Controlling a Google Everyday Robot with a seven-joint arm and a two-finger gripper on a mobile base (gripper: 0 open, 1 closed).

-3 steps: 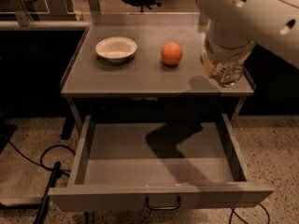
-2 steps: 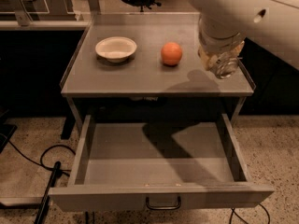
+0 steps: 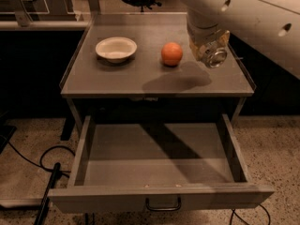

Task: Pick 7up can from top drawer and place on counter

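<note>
So, your gripper (image 3: 208, 48) has the 7up can (image 3: 217, 58) pinched between its fingers, up over the right side of the counter (image 3: 140, 81).

Camera view: you're holding the can tilted, shiny silver end pointing down toward the camera, with a shadow (image 3: 180, 80) on the grey top below and to its left. Your white arm (image 3: 253, 13) comes in from the upper right. The orange (image 3: 172, 54) sits just left of the can and the white bowl (image 3: 116, 48) further left, both on the counter. The top drawer (image 3: 117, 172) is pulled wide open underneath, dark handle (image 3: 163, 205) on its front panel.
</note>
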